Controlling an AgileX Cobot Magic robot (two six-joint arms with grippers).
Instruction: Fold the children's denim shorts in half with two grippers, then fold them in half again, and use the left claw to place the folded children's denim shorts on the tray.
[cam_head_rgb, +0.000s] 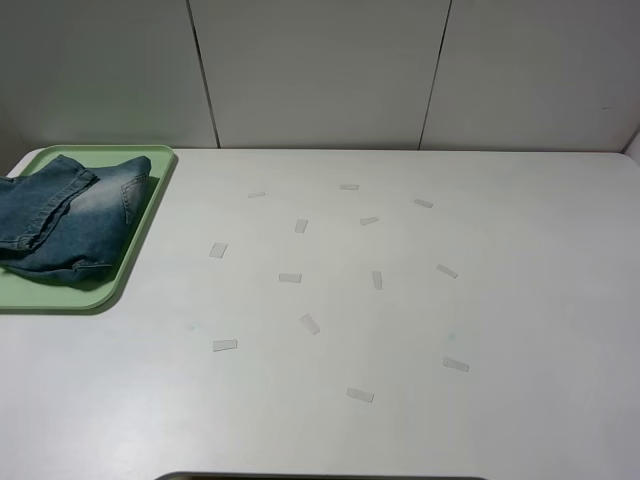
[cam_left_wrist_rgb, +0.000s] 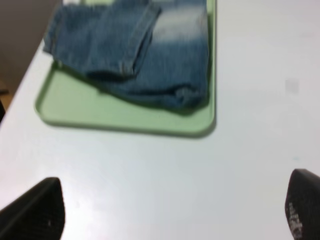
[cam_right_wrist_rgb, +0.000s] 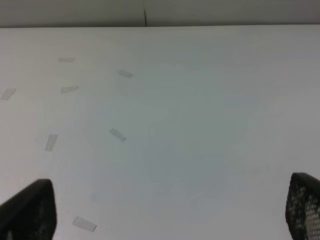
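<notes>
the children's denim shorts (cam_head_rgb: 70, 215) lie folded into a compact bundle on the tray (cam_head_rgb: 135, 262), which sits at the far left corner of the white table (cam_head_rgb: 420, 330) in the high view, partly cut off by the picture's left edge. the bundle covers most of the tray's far part, leaving a bare strip of pale green along the near rim; a pale faded patch shows on the top layer, and one folded edge reaches up to the tray's rim on the side nearest the table's middle. in the left wrist view the left claw (cam_left_wrist_rgb: 170, 210) hangs over bare table just short of the tray — its two black fingers (cam_left_wrist_rgb: 37, 212) stand wide apart with nothing between them, and the shorts are clear of them. the right gripper (cam_right_wrist_rgb: 170, 210) is likewise spread wide and holds nothing, its fingertips (cam_right_wrist_rgb: 30, 210) framing bare tabletop well away from the tray. small pale tape strips (cam_head_rgb: 310, 324) are scattered over the middle of the table — neither arm shows in the high view.
</notes>
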